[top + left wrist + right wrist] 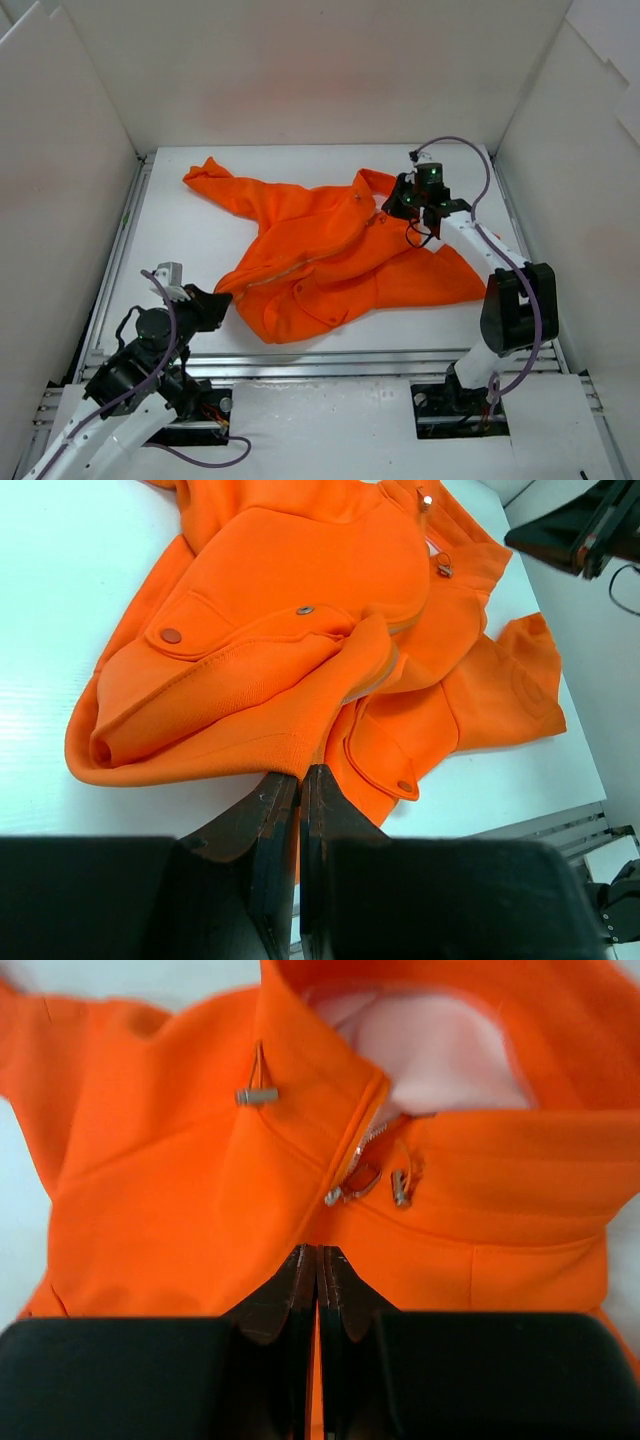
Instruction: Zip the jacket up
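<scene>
The orange jacket (330,260) lies spread on the white table, collar toward the back right and hem toward the front left. My left gripper (222,300) is shut on the hem's edge; in the left wrist view the orange fold (260,600) runs into its closed tips (300,772). My right gripper (393,210) is at the collar end. In the right wrist view it (318,1250) is shut, tips in the air over the fabric (160,1180) just below the silver zipper pull (352,1188), which lies free near the collar. Pink lining (440,1060) shows inside the collar.
White walls (80,200) enclose the table on three sides. A metal rail (330,362) runs along the near edge. One sleeve (215,180) stretches to the back left. My right arm (580,530) shows at the top right of the left wrist view.
</scene>
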Robot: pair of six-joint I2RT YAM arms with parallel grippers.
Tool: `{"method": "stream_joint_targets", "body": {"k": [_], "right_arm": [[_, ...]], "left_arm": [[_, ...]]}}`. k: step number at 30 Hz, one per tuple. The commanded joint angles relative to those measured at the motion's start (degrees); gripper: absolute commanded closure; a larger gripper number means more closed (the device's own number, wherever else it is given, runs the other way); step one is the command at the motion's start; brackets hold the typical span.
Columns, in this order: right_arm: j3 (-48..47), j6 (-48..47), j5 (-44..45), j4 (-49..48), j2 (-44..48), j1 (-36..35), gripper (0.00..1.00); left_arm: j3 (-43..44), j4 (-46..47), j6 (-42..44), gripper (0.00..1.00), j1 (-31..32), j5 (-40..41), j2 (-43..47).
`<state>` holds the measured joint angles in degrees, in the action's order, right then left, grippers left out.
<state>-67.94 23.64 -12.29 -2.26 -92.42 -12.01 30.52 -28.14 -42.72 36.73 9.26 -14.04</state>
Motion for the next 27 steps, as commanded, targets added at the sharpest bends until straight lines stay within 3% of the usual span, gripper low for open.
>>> {"method": "stream_joint_targets", "body": {"k": [1,4,7,8,10,11,14,16,18,21,23,27], "right_arm": [[1.2,-5.3,-6.6,-0.2,0.5,-0.6,1.0],[-1.7,-10.9,-8.4,7.1,-4.6,-1.0,1.0],[-4.8,-13.9,-6.3,8.2,-8.9,-2.6,1.0],[-5.6,-14.4,-6.4,9.3,-10.0,-2.8,1.0],[-5.6,-13.9,-4.6,8.9,-10.9,-2.8,1.0],[-5.0,-13.4,-3.4,8.2,-10.8,-2.9,0.92],[-3.0,-9.9,2.3,6.3,-8.5,-3.0,0.66],[-0.9,-8.4,4.8,4.4,-7.1,-3.0,0.54],[0.7,-5.5,11.1,4.8,-5.9,-2.9,0.47],[3.1,-0.8,13.9,5.9,-6.0,-1.8,0.54],[5.5,2.0,10.4,5.9,-6.1,-0.4,0.65],[13.5,6.3,4.6,0.4,-1.4,0.3,0.91]], "left_arm": [[2.7,0.7,-0.8,1.0,-0.3,2.7,-0.2],[3.3,-0.2,-0.2,1.0,-0.3,4.3,-0.7],[4.6,-3.8,0.0,1.0,-0.9,8.9,-5.6],[5.8,-5.4,-0.7,0.96,-0.9,10.7,-6.9],[9.5,-6.7,-1.5,0.77,-0.9,13.1,-9.0],[11.2,-6.4,-0.8,0.65,-0.9,13.7,-9.8],[16.5,-2.1,3.2,0.53,-0.3,13.7,-9.3],[17.5,2.3,6.7,0.48,0.2,11.4,-10.8],[21.4,5.6,8.1,0.44,1.3,4.3,-20.6],[24.0,12.6,10.5,0.44,6.0,0.3,-38.5],[26.1,19.7,12.4,0.44,6.6,-0.5,-49.7],[36.6,23.2,20.5,0.43,8.6,-2.6,-68.0]]}}
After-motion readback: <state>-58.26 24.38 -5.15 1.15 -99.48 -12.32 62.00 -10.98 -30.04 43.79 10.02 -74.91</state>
